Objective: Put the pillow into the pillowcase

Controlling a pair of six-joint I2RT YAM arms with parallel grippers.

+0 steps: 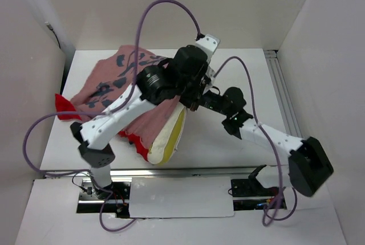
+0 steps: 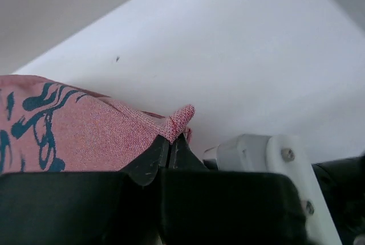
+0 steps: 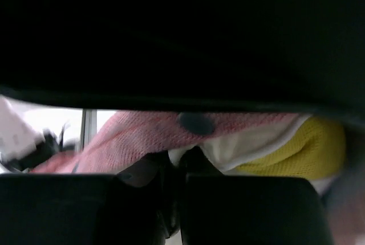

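Note:
The pillowcase (image 1: 114, 80) lies faded pinkish-red side up with dark markings, draped over the pillow (image 1: 168, 137), whose yellowish edge sticks out at the near end. My left gripper (image 1: 193, 92) is shut on a corner of the pillowcase (image 2: 85, 137); in the left wrist view the gripper (image 2: 171, 139) pinches that red corner well above the table. My right gripper (image 1: 199, 101) sits right beside it. In the right wrist view this gripper (image 3: 177, 162) is shut on white fabric of the pillow (image 3: 296, 148), right under the pillowcase edge (image 3: 137, 134).
White walls enclose the white table (image 1: 228, 142) on the left, back and right. A metal rail (image 1: 282, 91) runs along the right side. Purple cables loop above the arms. Both arm bases stand at the near edge.

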